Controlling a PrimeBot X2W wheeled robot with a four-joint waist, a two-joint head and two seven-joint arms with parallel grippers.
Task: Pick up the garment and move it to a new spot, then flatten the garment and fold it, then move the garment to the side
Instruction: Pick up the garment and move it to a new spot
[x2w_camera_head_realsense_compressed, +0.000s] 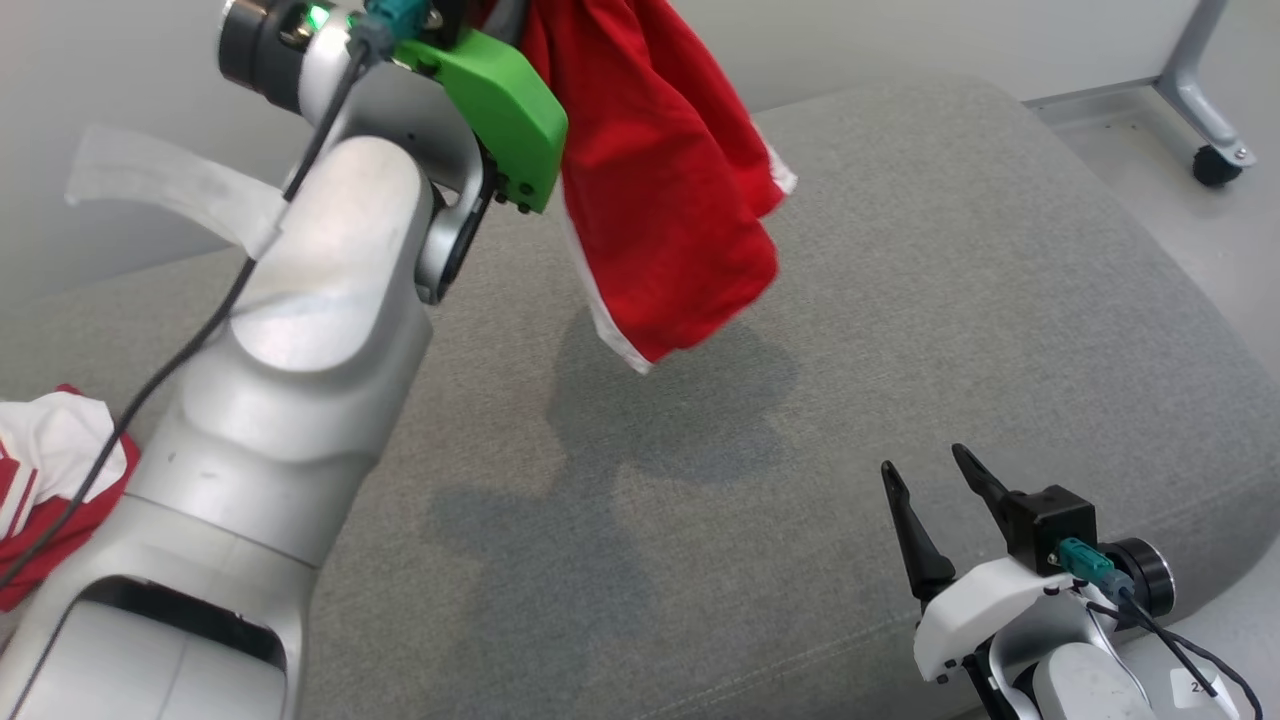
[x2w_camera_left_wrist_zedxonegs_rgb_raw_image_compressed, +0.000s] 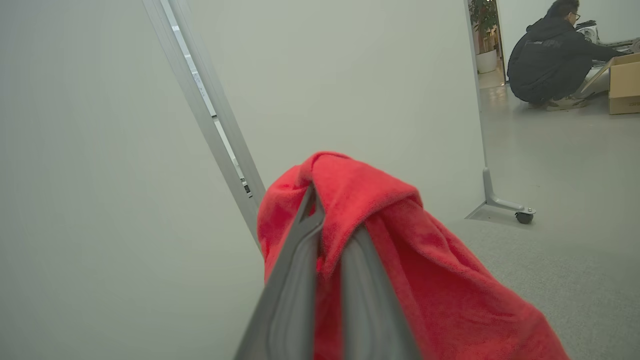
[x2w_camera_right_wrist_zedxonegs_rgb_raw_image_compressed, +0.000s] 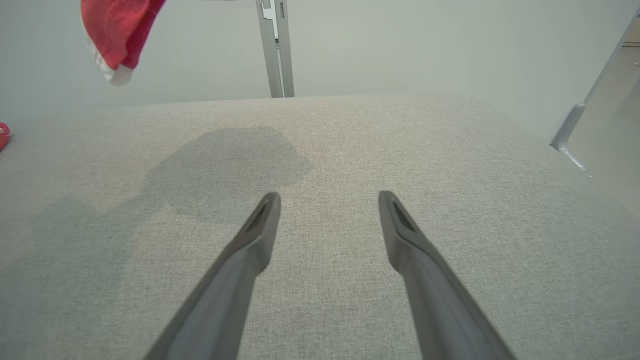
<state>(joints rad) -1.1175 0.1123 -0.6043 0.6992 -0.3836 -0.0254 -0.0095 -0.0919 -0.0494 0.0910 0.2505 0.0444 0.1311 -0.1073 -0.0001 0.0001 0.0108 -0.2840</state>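
A red garment (x2w_camera_head_realsense_compressed: 660, 180) with white edging hangs in the air above the grey cushioned surface (x2w_camera_head_realsense_compressed: 900, 300), throwing a shadow on it. In the left wrist view my left gripper (x2w_camera_left_wrist_zedxonegs_rgb_raw_image_compressed: 322, 215) is shut on a bunched fold of the garment (x2w_camera_left_wrist_zedxonegs_rgb_raw_image_compressed: 400, 250), which drapes over the fingers and covers one tip. The left arm is raised high, its green wrist part (x2w_camera_head_realsense_compressed: 500, 110) beside the cloth. My right gripper (x2w_camera_head_realsense_compressed: 923, 460) stands open low at the near right, nothing between its fingers (x2w_camera_right_wrist_zedxonegs_rgb_raw_image_compressed: 329, 196). The garment's lower end (x2w_camera_right_wrist_zedxonegs_rgb_raw_image_compressed: 117, 30) hangs far up to its left.
A second red and white cloth (x2w_camera_head_realsense_compressed: 50, 480) lies crumpled at the surface's left edge. White partition panels stand behind, one leg on a caster (x2w_camera_head_realsense_compressed: 1210, 150) at the far right. A person (x2w_camera_left_wrist_zedxonegs_rgb_raw_image_compressed: 550, 55) crouches by a cardboard box (x2w_camera_left_wrist_zedxonegs_rgb_raw_image_compressed: 625, 82) across the room.
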